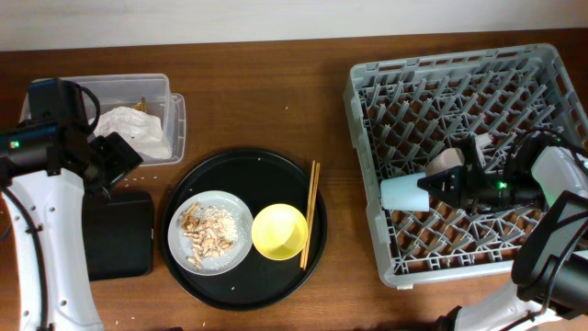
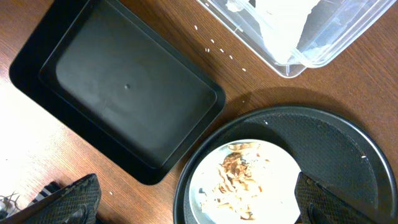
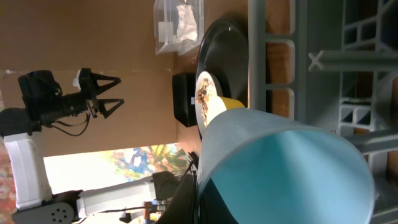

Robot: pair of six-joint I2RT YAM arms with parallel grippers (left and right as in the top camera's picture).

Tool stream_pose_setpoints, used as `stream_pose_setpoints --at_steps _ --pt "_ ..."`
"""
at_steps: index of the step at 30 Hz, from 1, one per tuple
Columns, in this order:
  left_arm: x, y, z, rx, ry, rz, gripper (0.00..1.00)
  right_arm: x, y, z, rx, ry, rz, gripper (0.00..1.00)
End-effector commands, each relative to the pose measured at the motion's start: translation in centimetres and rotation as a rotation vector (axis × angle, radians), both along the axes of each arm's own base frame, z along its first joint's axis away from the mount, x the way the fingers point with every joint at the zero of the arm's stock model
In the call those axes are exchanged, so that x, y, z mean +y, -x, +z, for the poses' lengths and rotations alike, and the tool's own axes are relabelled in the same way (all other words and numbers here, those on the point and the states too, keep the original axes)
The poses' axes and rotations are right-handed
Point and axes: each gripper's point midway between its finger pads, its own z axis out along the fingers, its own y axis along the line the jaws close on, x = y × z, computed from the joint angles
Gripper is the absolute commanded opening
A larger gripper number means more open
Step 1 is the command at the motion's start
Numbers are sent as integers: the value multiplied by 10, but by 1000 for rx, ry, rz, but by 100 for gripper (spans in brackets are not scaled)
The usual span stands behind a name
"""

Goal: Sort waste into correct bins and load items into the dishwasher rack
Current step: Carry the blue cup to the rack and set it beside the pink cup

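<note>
Filling your right wrist view is the light-blue cup (image 3: 280, 168), tipped on its side with its pale rim close to the lens. Your right tool (image 1: 434, 182) is pinched tight on that cup and holds it over the left half of the rack (image 1: 459, 64), which stands to the right of the round tray (image 1: 243, 165).

Your left tool (image 2: 202, 208) is spread wide and grips nothing. It hangs off the round tray's upper left, between the clear box (image 1: 175, 115) and the flat black tray (image 2: 124, 93).

On the round tray sits the plate (image 1: 234, 213) with food scraps (image 1: 204, 234), and the yellow bowl (image 1: 279, 231) is just beside it. The chopsticks (image 1: 310, 213) lie along the round tray's right edge. The napkin (image 1: 133, 129) is in the clear box. A strip of surface (image 1: 338, 211) shows between the round tray and the rack.
</note>
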Motion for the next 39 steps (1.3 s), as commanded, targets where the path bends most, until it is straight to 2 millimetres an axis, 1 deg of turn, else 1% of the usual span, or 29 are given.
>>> stream_pose_setpoints --at_steps 1,3,7,9,11,15,17,18,19,27,29,31,33,34,36,37,39 --pt "1 1 2 -10 -6 15 99 -3 -3 -2 8 -3 -22 4" --pt "2 1 2 -10 -6 16 99 -3 -2 -2 10 -1 -20 4" --pt "1 1 2 -10 -6 15 99 -3 1 -6 20 24 -1 11" --pt "2 1 2 -10 -6 16 99 -6 3 -12 20 53 12 14" --pt "1 1 2 -10 -6 15 99 -10 3 -13 27 59 0 15" --pt "1 1 2 -10 -6 15 99 -29 6 -18 69 91 -41 15" --pt "1 1 2 -10 -6 15 99 -40 9 -22 109 124 -59 15" --pt "1 1 2 -10 -6 15 99 -51 10 -24 135 156 -75 16" --pt "1 1 2 -10 -6 15 99 -55 10 -24 143 169 -79 16" --pt "1 1 2 -10 -6 15 99 -58 14 -25 207 211 -84 16" --pt "1 1 2 -10 -6 15 99 -61 17 -27 248 236 -93 16" --pt "1 1 2 -10 -6 15 99 -68 20 -33 303 306 -114 16" --pt "1 1 2 -10 -6 15 99 -82 25 -41 385 413 -158 16" --pt "1 1 2 -10 -6 15 99 -92 30 -44 442 494 -201 16" --pt "1 1 2 -10 -6 15 99 -102 34 -42 476 565 -252 16" --pt "1 1 2 -10 -6 15 99 -106 35 -37 479 602 -281 16" --pt "2 1 2 -10 -6 16 99 -108 36 -27 454 636 -315 16"
